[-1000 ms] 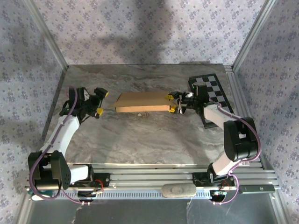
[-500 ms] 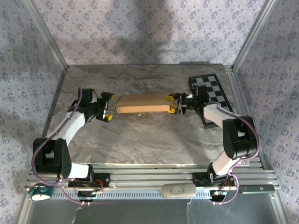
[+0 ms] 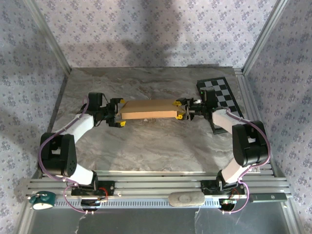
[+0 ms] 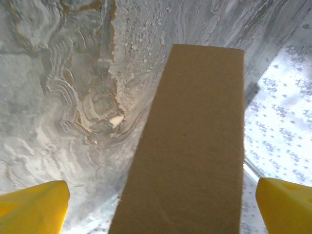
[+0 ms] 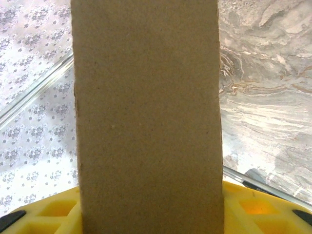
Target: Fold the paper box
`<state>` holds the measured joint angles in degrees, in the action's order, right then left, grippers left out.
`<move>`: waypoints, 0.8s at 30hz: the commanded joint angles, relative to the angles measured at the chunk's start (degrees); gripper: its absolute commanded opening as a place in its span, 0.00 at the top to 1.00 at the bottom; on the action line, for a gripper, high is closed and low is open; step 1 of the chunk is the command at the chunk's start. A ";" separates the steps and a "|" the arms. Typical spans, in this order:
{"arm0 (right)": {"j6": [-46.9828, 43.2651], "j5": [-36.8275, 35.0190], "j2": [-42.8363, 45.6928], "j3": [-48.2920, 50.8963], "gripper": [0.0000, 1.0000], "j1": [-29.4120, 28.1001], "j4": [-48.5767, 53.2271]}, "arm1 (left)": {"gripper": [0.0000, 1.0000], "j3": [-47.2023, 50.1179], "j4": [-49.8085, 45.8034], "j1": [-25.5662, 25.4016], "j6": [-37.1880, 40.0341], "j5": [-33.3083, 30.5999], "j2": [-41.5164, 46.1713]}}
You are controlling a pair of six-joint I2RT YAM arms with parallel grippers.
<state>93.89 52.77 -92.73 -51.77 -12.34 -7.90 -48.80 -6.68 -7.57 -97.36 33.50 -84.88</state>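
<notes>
The paper box is a shallow tan cardboard box held in the air above the middle of the marble table. My right gripper is shut on its right end. In the right wrist view the cardboard fills the space between the yellow fingers of the right gripper. My left gripper stands open at the box's left end, one yellow fingertip on each side. In the left wrist view the box runs up between the wide-spread fingers of the left gripper, with a gap on both sides.
A black-and-white checkerboard lies at the back right, under the right arm. Patterned walls enclose the table on three sides. An aluminium rail frame runs along the near edge.
My left arm has swung right from the table's left side until its open fingers straddle the box's left end. The right gripper and the box have stayed put.
</notes>
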 commanded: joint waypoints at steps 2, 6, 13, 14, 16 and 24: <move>0.63 1.56 0.40 0.41 0.48 0.03 -0.27 | 0.12 0.42 3.80 -0.76 -5.85 1.62 -0.38; 0.61 1.47 0.13 0.62 0.48 0.03 -0.45 | 0.28 1.33 4.66 -0.95 -6.78 1.25 -0.16; 0.46 1.36 -0.26 0.61 0.42 0.15 -0.39 | 0.43 1.95 3.62 -0.97 -6.52 1.23 -0.03; -0.01 1.37 -0.19 0.37 0.39 0.21 0.17 | 0.44 2.02 3.45 -0.95 -6.48 1.29 -0.01; -1.78 1.31 -0.06 -0.44 0.35 0.44 1.91 | 0.45 2.04 2.44 -0.95 -6.50 1.31 0.39; -26.96 -1.92 2.89 -12.28 0.21 2.66 29.84 | 0.49 -0.02 -12.68 0.98 -4.68 -0.92 5.12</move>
<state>79.42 52.29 -92.62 -59.81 -11.00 8.91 -46.87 -9.26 -7.73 -103.02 33.17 -82.26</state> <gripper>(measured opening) 0.782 0.532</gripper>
